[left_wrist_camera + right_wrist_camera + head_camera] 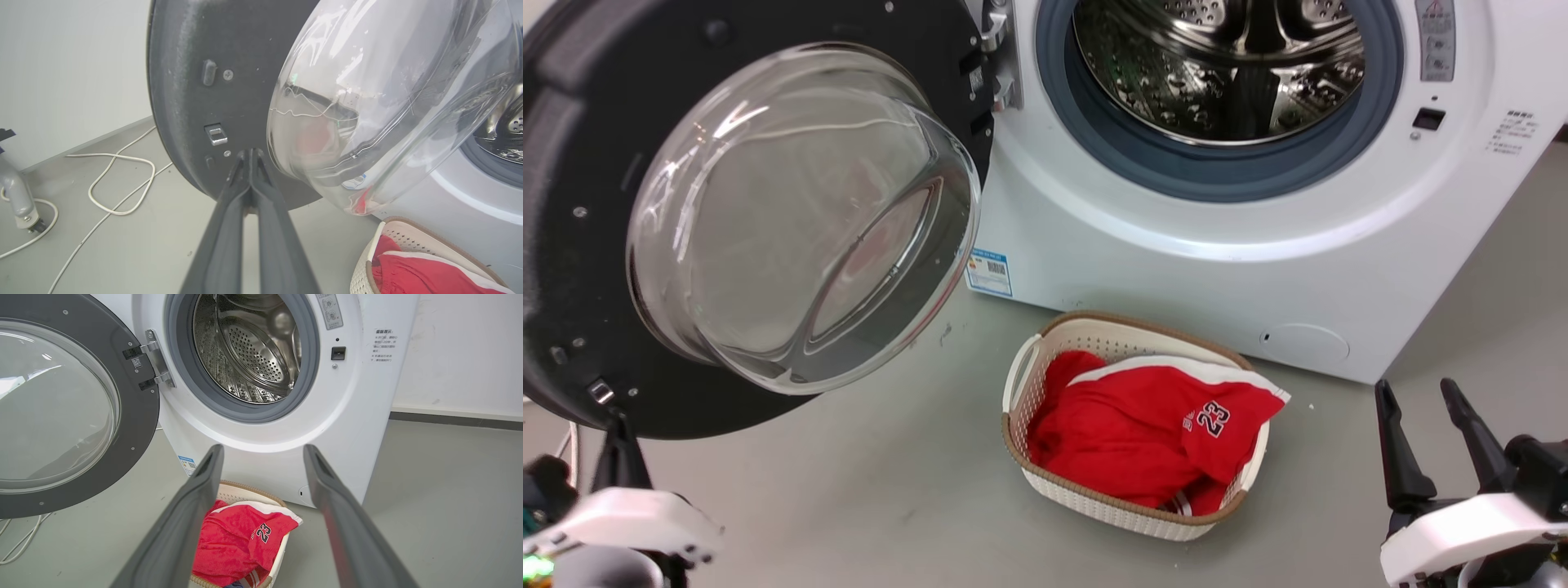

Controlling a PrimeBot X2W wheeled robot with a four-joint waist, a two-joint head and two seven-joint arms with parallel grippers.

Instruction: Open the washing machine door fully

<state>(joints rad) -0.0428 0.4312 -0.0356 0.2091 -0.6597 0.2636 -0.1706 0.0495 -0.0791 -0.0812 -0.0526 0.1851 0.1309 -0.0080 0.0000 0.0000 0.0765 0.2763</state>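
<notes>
left hand (615,420): at 7 o'clock in the head view. Its fingers are pressed together with nothing between them, and the tips reach the door's lower rim. In the left wrist view (249,154) the tips sit at the door's dark inner face, with a small metal latch (215,134) at 11 o'clock from them. Whether they actually touch the door cannot be told.
cable (118,163): white, looped on the floor (849,490), at 9 o'clock from the left fingers.
washing machine door (768,212): stands open at 9 o'clock from the drum opening. The clear glass bowl bulges towards the camera and the black rim surrounds it.
hinge (1001,57): metal, at 3 o'clock on the door, joining it to the washing machine (1176,269).
drum (1217,65): steel, uncovered, ringed by a grey rubber ring (1217,175).
basket (1021,384): on the floor at 6 o'clock from the drum, just in front of the machine. It holds a red shirt (1143,425) marked 23.
right hand (1414,388): at 5 o'clock in the head view. Its fingers are spread wide and hold nothing, well apart from the door.
</notes>
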